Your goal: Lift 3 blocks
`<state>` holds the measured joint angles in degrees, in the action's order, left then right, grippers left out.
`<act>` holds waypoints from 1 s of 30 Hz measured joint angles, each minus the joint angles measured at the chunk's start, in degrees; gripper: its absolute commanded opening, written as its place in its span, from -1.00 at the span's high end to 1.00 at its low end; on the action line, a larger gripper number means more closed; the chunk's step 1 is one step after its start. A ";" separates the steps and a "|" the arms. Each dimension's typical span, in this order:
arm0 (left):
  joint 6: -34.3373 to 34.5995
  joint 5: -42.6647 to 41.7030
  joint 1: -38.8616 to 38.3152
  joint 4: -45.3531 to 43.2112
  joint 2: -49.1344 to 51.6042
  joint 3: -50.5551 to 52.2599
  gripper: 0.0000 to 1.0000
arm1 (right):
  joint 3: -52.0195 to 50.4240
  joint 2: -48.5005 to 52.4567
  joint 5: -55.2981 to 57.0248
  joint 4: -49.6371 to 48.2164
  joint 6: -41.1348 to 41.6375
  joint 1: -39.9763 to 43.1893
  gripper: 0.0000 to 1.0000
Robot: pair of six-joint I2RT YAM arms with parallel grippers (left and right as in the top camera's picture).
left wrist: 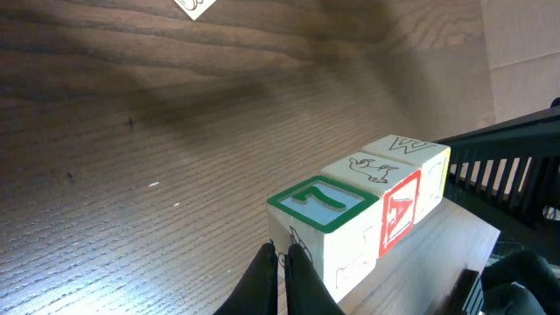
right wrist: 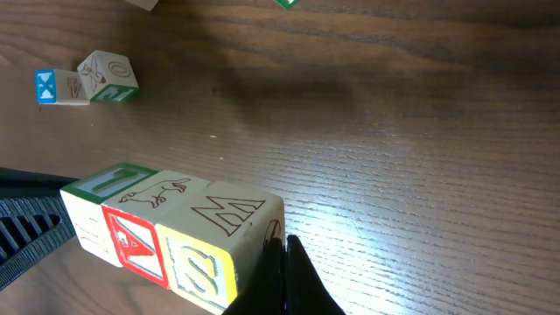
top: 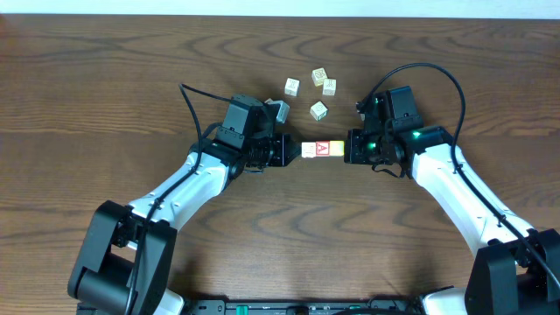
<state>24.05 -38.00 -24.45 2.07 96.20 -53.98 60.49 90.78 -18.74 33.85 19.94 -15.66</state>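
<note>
Closed left gripper [top: 292, 150] and closed right gripper [top: 348, 148] are pinching a row of three wooden letter cubes [top: 321, 150], red-faced one central, between them at the middle of the brown table [top: 96, 96]; even inward pressure and a level rise are looking key.

Overhead: the three-block row [top: 321, 150] shows a pale block, the red A and a yellow block, and both ends touch the left gripper [top: 197, 179] and right gripper [top: 459, 188]. Both arms are cropped at the bottom edge. Marks on the loose cubes [top: 319, 110] are too small to read. Left wrist view: one cube [left wrist: 194, 7] is cut by the top edge. Right wrist view: a pale cube [right wrist: 144, 3] and a green-edged cube [right wrist: 287, 3] are also cut by the top edge.
</note>
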 measured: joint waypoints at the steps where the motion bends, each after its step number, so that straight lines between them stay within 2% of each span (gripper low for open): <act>1: 0.00 0.00 0.00 0.00 0.00 0.00 0.86 | 0.00 0.00 0.00 0.00 -0.02 0.00 0.98; 30: 0.17 -0.02 0.00 0.00 -0.76 0.00 0.86 | 0.00 -0.02 0.11 0.20 -0.02 0.00 0.98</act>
<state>24.23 -38.02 -24.45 2.07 95.44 -53.98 60.49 90.76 -18.63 34.04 19.92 -15.66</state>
